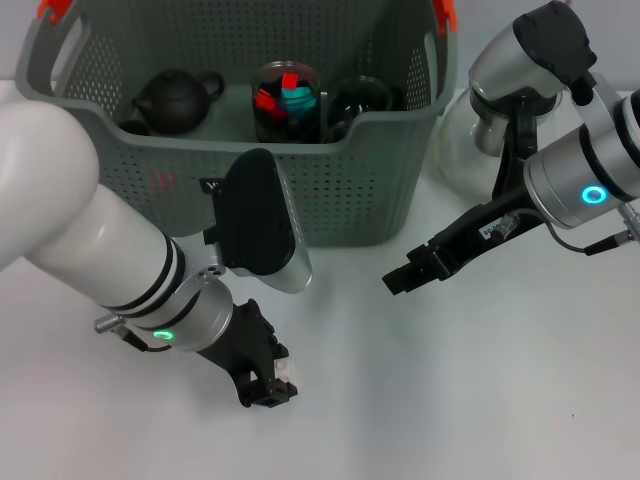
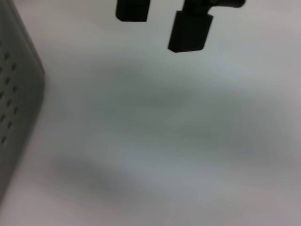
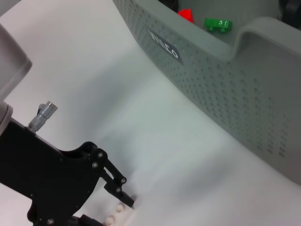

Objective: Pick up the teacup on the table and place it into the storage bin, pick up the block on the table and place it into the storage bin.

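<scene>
The grey perforated storage bin (image 1: 330, 190) stands at the back; its label side shows in the right wrist view (image 3: 225, 80). A dark cup (image 1: 362, 98) stands inside it at the right. No teacup shows on the table. A small white studded block (image 1: 288, 386) lies on the table in front of the bin and also shows in the right wrist view (image 3: 118, 216). My left gripper (image 1: 268, 383) is down at the table right at this block, also seen in the right wrist view (image 3: 108, 207). My right gripper (image 1: 405, 277) hovers open and empty right of the bin's front, also seen in the left wrist view (image 2: 160, 21).
Inside the bin are a black teapot (image 1: 178, 98), a glass jar of red and blue pieces (image 1: 287, 100), and red (image 3: 186, 14) and green (image 3: 217, 22) pieces. A glass teapot (image 1: 470, 135) stands right of the bin behind my right arm.
</scene>
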`<control>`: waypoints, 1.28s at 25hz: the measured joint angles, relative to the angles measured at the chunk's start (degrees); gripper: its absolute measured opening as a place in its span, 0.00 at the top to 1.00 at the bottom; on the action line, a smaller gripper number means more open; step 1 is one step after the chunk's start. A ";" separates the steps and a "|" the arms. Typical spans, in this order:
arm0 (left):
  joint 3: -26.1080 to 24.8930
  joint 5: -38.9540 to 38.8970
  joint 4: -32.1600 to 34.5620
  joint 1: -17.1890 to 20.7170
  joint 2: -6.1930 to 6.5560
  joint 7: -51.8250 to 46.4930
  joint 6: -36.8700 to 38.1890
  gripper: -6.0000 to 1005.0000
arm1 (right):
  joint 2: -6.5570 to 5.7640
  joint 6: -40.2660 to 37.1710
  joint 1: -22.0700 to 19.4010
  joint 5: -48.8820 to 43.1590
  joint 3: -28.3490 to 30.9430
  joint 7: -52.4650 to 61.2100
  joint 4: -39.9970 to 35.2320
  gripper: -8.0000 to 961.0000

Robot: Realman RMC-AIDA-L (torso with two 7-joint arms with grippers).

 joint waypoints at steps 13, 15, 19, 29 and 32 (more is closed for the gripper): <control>-7.34 -2.97 -5.13 -0.09 0.15 0.32 6.43 0.56 | -0.14 -0.01 0.09 0.00 0.04 0.17 0.08 0.41; -12.57 -5.71 -7.29 -0.30 0.24 2.00 10.25 0.55 | -0.18 -0.02 0.12 0.00 0.05 0.21 0.08 0.42; -30.92 -13.15 -8.79 -3.31 0.82 7.27 22.05 0.54 | -0.18 -0.14 0.22 0.01 -0.07 0.34 0.08 0.42; -60.85 -33.91 -6.19 -8.49 7.49 9.82 33.35 0.50 | -0.07 -0.94 0.28 0.00 0.01 0.37 0.08 0.42; -61.05 -34.97 -5.13 -10.33 7.82 8.44 26.36 0.49 | 0.01 -1.13 0.33 0.01 0.00 0.34 0.08 0.42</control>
